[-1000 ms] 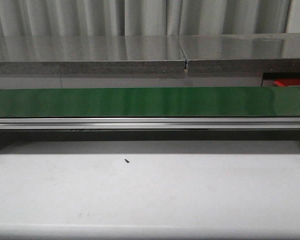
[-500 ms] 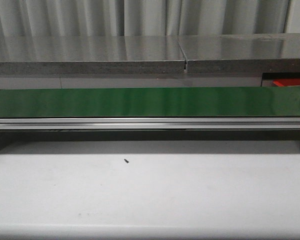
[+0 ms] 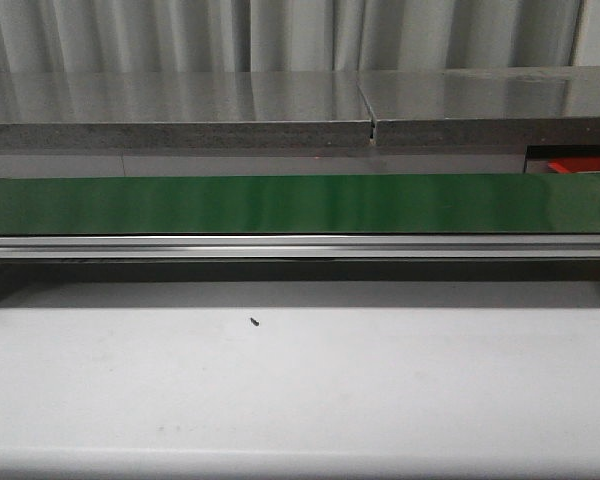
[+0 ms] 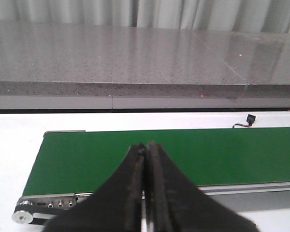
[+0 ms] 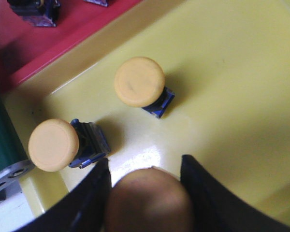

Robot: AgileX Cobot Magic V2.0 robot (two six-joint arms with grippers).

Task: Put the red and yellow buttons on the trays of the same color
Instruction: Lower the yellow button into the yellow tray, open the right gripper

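The glossy yellow plastic tray [image 5: 222,63] fills the right wrist view, directly beneath the right pincer [image 5: 146,181], with a red tray [image 5: 63,29] bordering it at about 11 o'clock. 2 round yellow-capped buttons on blue bases already sit there: one [image 5: 139,82] at 12 o'clock from the fingers, another [image 5: 54,145] at 9 o'clock by the corner. The right pincer is clamped on a shadowed round-capped button [image 5: 147,200], so release looks straight down. The left pincer [image 4: 146,164] hangs pressed together in front of the green conveyor belt [image 4: 222,154], farther off.
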